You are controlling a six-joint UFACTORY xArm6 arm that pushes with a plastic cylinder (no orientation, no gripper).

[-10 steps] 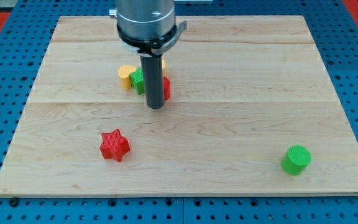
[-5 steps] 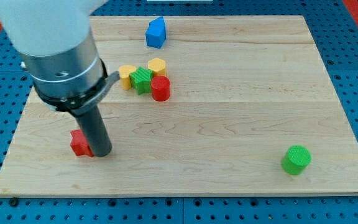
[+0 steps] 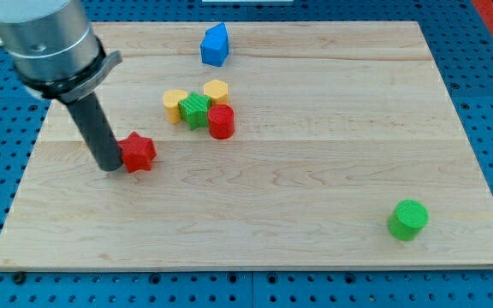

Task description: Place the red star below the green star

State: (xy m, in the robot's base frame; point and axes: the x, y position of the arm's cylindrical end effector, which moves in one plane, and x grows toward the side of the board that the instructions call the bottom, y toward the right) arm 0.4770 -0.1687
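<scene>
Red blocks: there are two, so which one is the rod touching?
The red star, alone at the view's left, against my tip. The red cylinder sits apart in the cluster by the green star.

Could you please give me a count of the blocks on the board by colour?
Red: 2, the red star beside my tip and a red cylinder
Green: 2, the green star and a green cylinder
Yellow: 2
Blue: 2
Total: 8
</scene>
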